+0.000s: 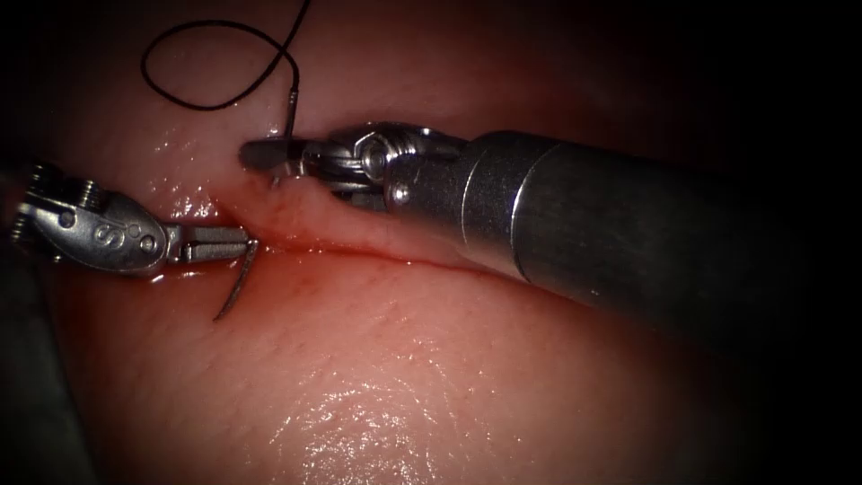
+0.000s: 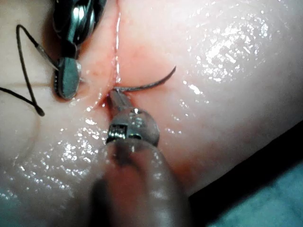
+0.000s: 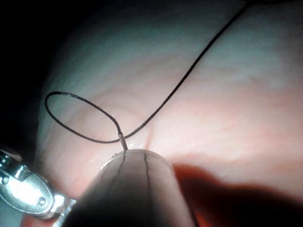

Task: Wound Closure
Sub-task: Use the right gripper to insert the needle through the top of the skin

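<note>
The tissue (image 1: 386, 359) has a cut (image 1: 359, 244) running across the endoscope view, wet with red fluid. The curved needle (image 1: 235, 287) is in the tissue across the cut's left end. Its tail (image 1: 292, 108) stands up above the cut and its pointed end sticks out below it. My right tool (image 1: 256, 154) is shut on the needle near the tail. My left tool (image 1: 244, 241) is shut on the emerged part, close to the cut, well back from the point. Black thread (image 1: 180, 99) loops from the tail. In the left wrist view the needle (image 2: 151, 84) runs out from my left tool (image 2: 116, 94).
The right tool's thick shaft (image 1: 611, 224) lies over the right part of the cut. The thread (image 3: 165, 99) trails off across the tissue beyond the needle's tail (image 3: 122, 139). Wet, shiny tissue (image 2: 227, 56) spreads on the near side.
</note>
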`<state>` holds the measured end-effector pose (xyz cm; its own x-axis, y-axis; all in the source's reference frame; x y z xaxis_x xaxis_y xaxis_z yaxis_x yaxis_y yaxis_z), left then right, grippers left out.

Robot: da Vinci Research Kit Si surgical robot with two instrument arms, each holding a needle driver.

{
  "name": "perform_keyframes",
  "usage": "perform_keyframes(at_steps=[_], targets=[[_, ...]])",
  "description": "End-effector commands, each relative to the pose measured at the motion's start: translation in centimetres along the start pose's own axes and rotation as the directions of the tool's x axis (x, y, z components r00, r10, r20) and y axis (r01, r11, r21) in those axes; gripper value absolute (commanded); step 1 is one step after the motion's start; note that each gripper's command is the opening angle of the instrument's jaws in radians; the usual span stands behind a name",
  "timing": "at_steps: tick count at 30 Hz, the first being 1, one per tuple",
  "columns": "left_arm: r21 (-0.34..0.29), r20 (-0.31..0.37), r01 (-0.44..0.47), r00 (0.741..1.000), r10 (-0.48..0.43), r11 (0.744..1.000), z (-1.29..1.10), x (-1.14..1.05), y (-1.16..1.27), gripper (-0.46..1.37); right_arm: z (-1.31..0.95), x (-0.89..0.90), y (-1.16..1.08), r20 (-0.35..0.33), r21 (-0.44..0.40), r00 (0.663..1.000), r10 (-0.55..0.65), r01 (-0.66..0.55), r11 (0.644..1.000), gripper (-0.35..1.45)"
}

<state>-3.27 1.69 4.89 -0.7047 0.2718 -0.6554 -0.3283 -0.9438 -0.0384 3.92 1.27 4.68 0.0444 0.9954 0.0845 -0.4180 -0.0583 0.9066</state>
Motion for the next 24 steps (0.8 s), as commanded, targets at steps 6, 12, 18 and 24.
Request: perform_keyframes(at_steps=[6,12,18,24], targets=[[-0.005,0.000,0.000,1.000,0.000,1.000,0.00,0.00,0.00,-0.35,0.01,-0.01,0.00,0.012,-0.001,1.000,-0.009,0.009,1.000,-0.35],[-0.004,-0.002,0.001,1.000,-0.001,1.000,0.00,0.00,0.00,-0.35,0.01,-0.01,0.00,0.011,0.002,1.000,-0.009,0.009,1.000,-0.35],[-0.004,-0.002,0.001,1.000,-0.001,1.000,0.00,0.00,0.00,-0.35,0.01,0.00,0.01,0.011,0.002,1.000,-0.009,0.009,1.000,-0.35],[-0.004,-0.002,0.001,1.000,-0.001,1.000,0.01,0.00,0.00,-0.35,0.01,0.01,0.02,0.012,0.002,1.000,-0.010,0.010,1.000,-0.35]])
